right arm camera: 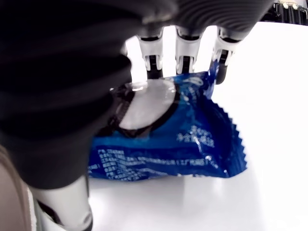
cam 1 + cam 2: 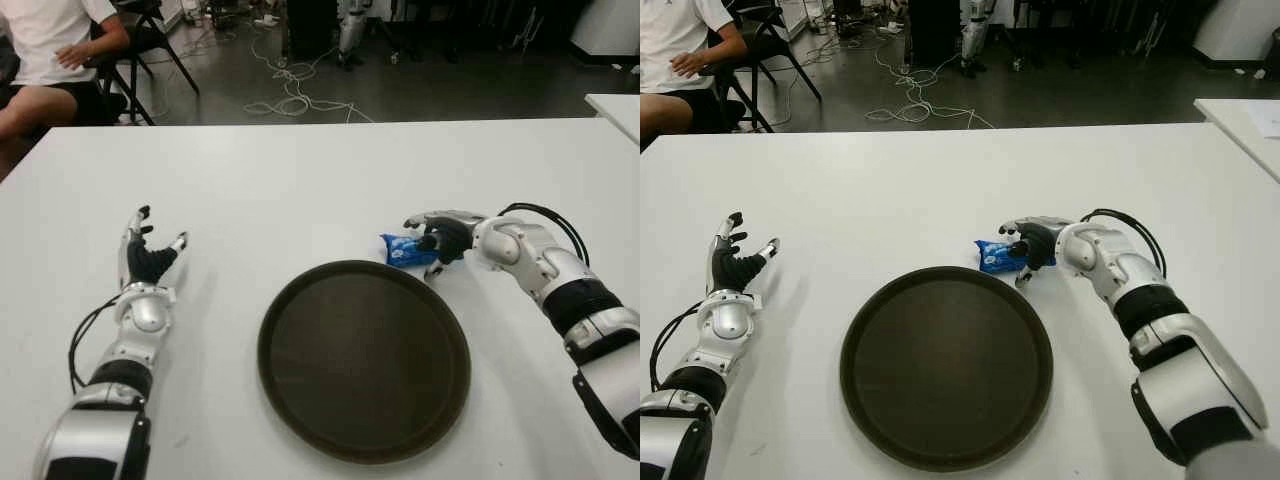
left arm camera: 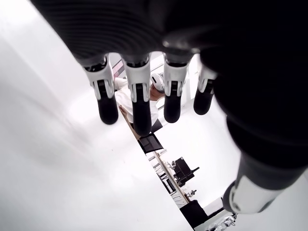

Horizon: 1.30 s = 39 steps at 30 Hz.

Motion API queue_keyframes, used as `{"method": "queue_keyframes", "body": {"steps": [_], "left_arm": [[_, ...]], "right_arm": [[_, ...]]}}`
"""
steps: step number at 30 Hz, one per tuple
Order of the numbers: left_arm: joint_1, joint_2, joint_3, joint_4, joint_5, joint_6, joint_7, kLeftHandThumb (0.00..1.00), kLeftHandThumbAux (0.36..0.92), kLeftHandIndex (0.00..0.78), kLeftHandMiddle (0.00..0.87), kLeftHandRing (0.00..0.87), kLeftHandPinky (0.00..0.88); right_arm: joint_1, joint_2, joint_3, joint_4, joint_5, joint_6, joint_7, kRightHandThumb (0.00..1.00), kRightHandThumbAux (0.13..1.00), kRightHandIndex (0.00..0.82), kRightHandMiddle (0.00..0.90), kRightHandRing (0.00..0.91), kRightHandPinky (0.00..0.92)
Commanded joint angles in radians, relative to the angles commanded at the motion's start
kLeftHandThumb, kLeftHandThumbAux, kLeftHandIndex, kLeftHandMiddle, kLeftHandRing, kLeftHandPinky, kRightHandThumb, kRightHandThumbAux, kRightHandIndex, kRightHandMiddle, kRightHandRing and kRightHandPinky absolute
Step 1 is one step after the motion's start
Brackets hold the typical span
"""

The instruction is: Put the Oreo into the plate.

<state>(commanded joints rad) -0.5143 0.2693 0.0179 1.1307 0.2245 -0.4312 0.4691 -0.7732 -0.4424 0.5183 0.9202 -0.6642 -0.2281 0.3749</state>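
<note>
White bench (image 2: 320, 180): right hand (image 2: 440, 243) curls over the Oreo pack (image 2: 405, 250) at the plate's (image 2: 300, 400) 1 o'clock, grasping for the lift; left hand (image 2: 148, 258) released at 9.

Under the right hand (image 2: 437, 243), the Oreo (image 1: 168, 139) wrapper is glossy, crinkled blue plastic film; the hand's shell is shiny silver. Just beside it, the plate (image 2: 300, 400) looks dark, smooth and matt; the table (image 2: 300, 180) is plain white, faintly sheened.

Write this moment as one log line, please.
right robot hand: closing on Oreo pack, on table beside plate | left robot hand: open, idle | plate: empty
</note>
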Motion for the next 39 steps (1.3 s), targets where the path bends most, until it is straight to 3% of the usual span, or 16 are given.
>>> {"method": "queue_keyframes", "body": {"steps": [11, 21, 39], "left_arm": [[-0.004, 0.004, -0.001, 0.01, -0.001, 0.003, -0.001, 0.191, 0.683, 0.069, 0.132, 0.159, 0.215], [-0.002, 0.001, 0.001, 0.008, -0.004, -0.003, 0.003, 0.223, 0.695, 0.072, 0.127, 0.145, 0.178], [-0.001, -0.001, -0.003, 0.007, 0.0, -0.003, 0.01, 0.213, 0.7, 0.074, 0.138, 0.163, 0.207]], "right_arm": [[0.001, -0.006, -0.008, -0.003, 0.006, 0.004, 0.014, 0.0, 0.828, 0.129, 0.134, 0.152, 0.116], [-0.008, -0.009, 0.002, -0.003, -0.007, 0.025, 0.037, 0.0, 0.829, 0.14, 0.145, 0.145, 0.111], [-0.024, -0.02, 0.034, 0.012, -0.017, 0.002, 0.072, 0.0, 0.833, 0.117, 0.123, 0.124, 0.09]]}}
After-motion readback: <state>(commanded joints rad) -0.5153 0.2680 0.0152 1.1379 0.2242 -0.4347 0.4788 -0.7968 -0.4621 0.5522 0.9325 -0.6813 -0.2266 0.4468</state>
